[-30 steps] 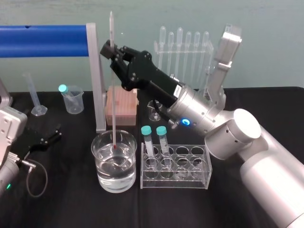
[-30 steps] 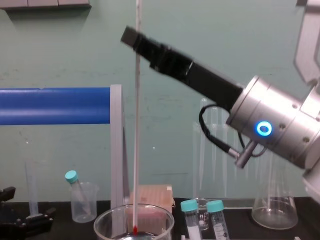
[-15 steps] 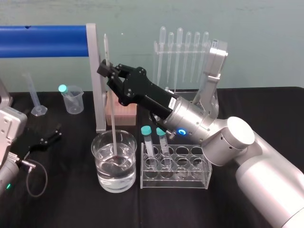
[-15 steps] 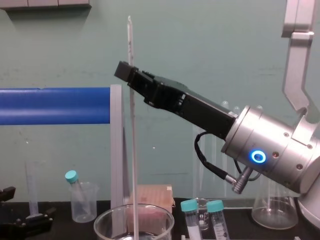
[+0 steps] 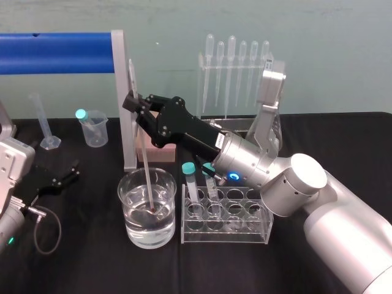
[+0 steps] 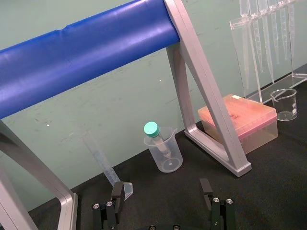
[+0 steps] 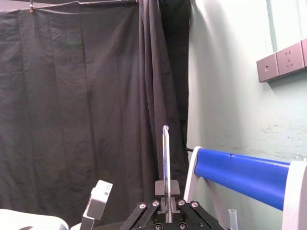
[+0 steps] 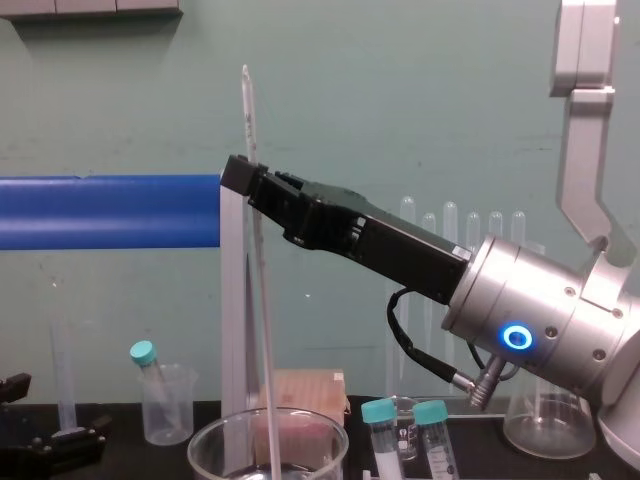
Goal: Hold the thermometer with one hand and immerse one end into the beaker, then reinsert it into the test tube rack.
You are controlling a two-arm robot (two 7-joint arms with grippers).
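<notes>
The thermometer [image 5: 146, 168] is a long thin white rod, slightly tilted, with its lower end under the water in the beaker [image 5: 122, 196]. My right gripper [image 5: 132, 104] is shut on the thermometer's upper part, above and behind the beaker. From the chest, the thermometer [image 8: 262, 320] runs from the right gripper [image 8: 240, 178] down into the beaker [image 8: 215, 432]. The right wrist view looks up along the thermometer [image 7: 166, 163]. The clear test tube rack [image 5: 257, 228] stands right of the beaker. My left gripper [image 6: 162, 191] rests open at the table's left.
A blue bar on a grey frame [image 5: 125, 110] stands just behind the beaker, with a pink box [image 5: 160, 152] at its foot. A pipette stand [image 5: 236, 67] is at the back. A small plastic beaker [image 5: 93, 130] and measuring cylinder [image 5: 44, 125] sit far left. Two teal-capped tubes [image 5: 190, 180] stand in the rack.
My right gripper has come down and slightly left with the thermometer. The thermometer's lower end has sunk deeper into the beaker's water, and the rod now leans a little.
</notes>
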